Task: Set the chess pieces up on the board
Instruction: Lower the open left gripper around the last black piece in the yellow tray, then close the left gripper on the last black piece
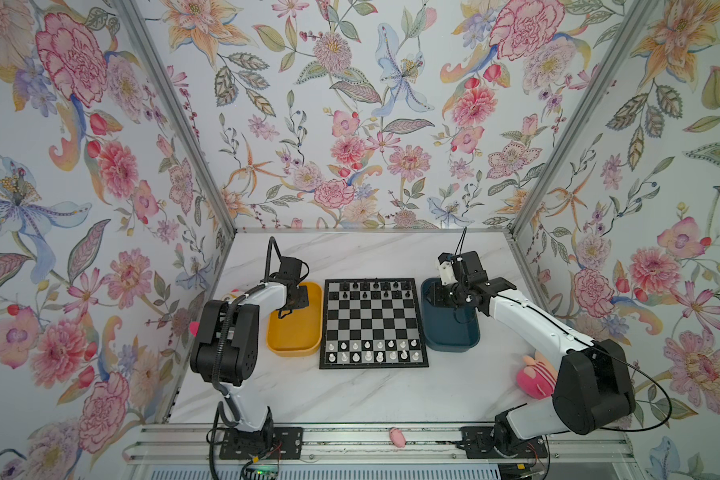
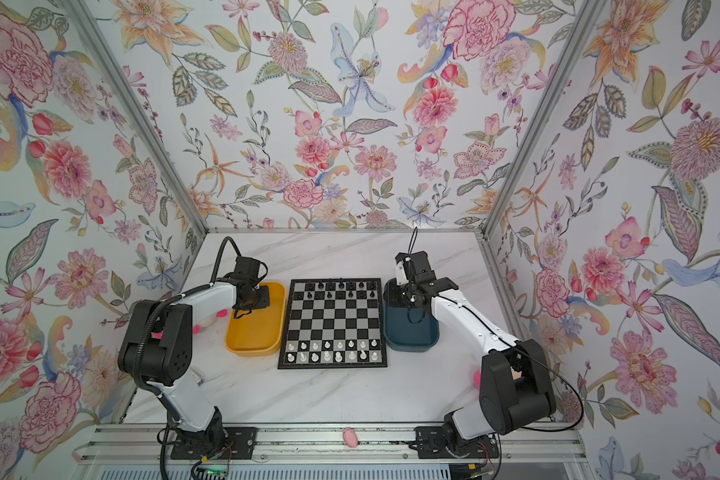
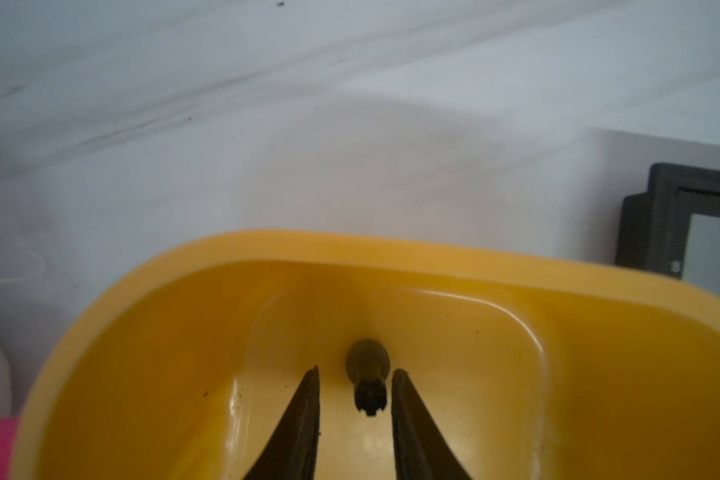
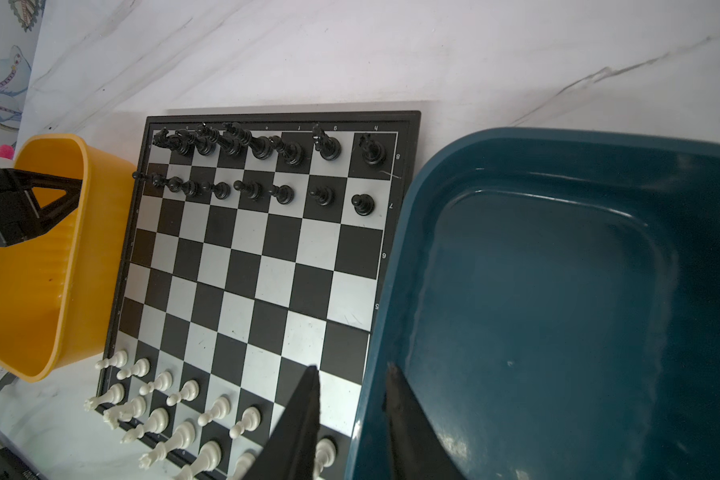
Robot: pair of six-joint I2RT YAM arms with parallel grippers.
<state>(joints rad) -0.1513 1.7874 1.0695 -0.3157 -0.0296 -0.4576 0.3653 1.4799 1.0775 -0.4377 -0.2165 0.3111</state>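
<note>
The board (image 1: 373, 324) (image 2: 333, 322) (image 4: 250, 266) lies mid-table. Black chess pieces (image 1: 371, 290) fill its two far rows except the far left corner square, and white ones (image 1: 373, 351) (image 4: 163, 409) its two near rows. One black piece (image 3: 368, 374) lies on its side on the floor of the yellow tray (image 3: 350, 249). My left gripper (image 3: 356, 369) (image 1: 285, 313) (image 2: 240, 315) is down in that tray, open, its fingertips either side of the piece with a gap on one side. My right gripper (image 4: 353, 368) (image 1: 458, 318) hangs open above the dark blue tray (image 4: 516, 137), nothing between its fingers.
The yellow tray (image 1: 294, 351) flanks the board on the left and the blue tray (image 1: 452, 347) on the right. A pink plush toy (image 1: 535, 376) lies by the right arm. Another small pink toy (image 1: 396, 437) sits on the front rail. Patterned walls enclose three sides.
</note>
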